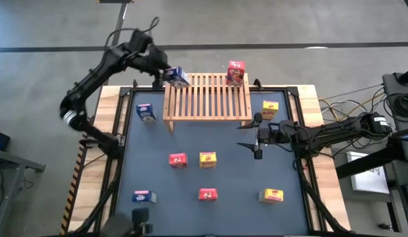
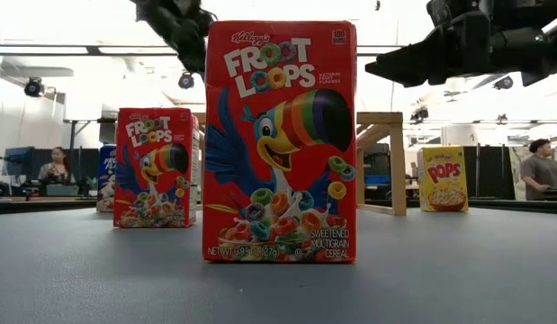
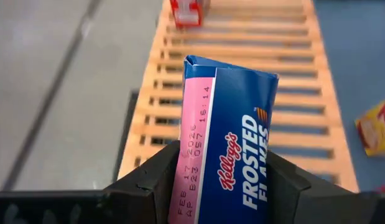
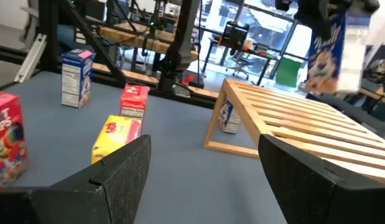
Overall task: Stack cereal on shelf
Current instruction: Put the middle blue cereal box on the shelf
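the dark blue worktop (image 1: pixel 157 178) carries the wooden slatted shelf (image 1: pixel 207 99) at its far middle, standing on short side legs. the left pincer (image 1: pixel 172 78) hangs over the shelf's far left corner, clenched on a blue frosted flakes box (image 1: pixel 178 78) held clear above the slats. the right pincer (image 1: pixel 254 139) hovers just off the shelf's near right corner, its fingers spread and holding nothing. a red froot loops box (image 1: pixel 236 72) stands on the shelf's far right end. on the worktop stand two more blue boxes (image 1: pixel 145 112) (image 1: pixel 144 196), two red boxes (image 1: pixel 178 160) (image 1: pixel 207 194), and three yellow corn pops boxes (image 1: pixel 270 108) (image 1: pixel 207 159) (image 1: pixel 271 195).
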Available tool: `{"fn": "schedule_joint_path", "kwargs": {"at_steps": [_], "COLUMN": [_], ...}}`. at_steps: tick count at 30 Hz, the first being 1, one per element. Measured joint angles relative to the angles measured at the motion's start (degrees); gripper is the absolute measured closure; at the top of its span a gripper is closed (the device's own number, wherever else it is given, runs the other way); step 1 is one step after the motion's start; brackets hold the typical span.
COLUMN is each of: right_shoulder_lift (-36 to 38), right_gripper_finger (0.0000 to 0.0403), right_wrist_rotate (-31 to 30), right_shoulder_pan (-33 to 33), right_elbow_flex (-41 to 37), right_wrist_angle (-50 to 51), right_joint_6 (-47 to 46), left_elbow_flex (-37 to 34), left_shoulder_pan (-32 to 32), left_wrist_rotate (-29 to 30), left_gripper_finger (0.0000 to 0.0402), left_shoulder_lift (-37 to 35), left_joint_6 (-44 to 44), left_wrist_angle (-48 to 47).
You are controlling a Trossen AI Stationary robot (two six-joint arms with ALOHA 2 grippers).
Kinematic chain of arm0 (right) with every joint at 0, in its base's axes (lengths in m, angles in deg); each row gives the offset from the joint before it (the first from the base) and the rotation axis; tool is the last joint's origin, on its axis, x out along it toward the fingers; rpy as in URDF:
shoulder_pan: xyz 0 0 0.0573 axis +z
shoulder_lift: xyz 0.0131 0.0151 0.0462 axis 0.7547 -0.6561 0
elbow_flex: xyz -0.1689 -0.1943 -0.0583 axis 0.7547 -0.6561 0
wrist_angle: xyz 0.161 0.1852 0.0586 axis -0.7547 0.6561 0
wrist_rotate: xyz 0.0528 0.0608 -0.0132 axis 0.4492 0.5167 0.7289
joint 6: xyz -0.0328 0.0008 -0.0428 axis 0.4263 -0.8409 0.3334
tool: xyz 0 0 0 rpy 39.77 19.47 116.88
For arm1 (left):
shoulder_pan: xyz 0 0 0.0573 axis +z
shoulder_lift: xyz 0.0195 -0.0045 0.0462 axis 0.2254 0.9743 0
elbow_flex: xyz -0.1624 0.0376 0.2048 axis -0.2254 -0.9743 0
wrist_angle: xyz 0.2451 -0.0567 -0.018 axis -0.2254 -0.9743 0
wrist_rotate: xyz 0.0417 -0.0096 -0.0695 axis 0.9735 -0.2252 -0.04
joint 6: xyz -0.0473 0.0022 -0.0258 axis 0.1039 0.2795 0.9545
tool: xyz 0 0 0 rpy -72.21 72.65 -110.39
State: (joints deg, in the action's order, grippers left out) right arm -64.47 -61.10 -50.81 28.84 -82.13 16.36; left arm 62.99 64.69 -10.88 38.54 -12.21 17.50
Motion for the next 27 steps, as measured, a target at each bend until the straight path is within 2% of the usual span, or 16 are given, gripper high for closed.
{"fn": "schedule_joint_path", "kwargs": {"at_steps": [5, 13, 20, 27], "right_shoulder_lift": [-0.06, -0.13, -0.13, -0.13], "right_gripper_finger": [0.0117, 0.0117, 0.0117, 0.0117], "right_wrist_rotate": [0.01, 0.01, 0.01, -1.07], "right_shoulder_pan": [-0.08, -0.08, -0.08, -0.08], "right_elbow_flex": [1.47, 4.26, 5.7, 5.68], "right_wrist_angle": [0.11, 4.45, 7.6, 7.62], "right_joint_6": [-0.29, -0.32, -0.35, -0.33], "left_elbow_flex": [16.81, 38.82, 33.68, 33.49], "left_shoulder_pan": [0.36, 1.04, 2.5, 3.45], "left_wrist_rotate": [5.66, 6.12, 6.52, 4.05], "left_gripper_finger": [0.0249, 0.0256, 0.0254, 0.0254], "left_shoulder_lift": [10.91, 23.46, 23.65, 23.61], "left_joint_6": [-5.01, -10.39, -13.01, -11.01], "left_wrist_angle": [-14.96, -25.4, -25.85, -27.27]}}
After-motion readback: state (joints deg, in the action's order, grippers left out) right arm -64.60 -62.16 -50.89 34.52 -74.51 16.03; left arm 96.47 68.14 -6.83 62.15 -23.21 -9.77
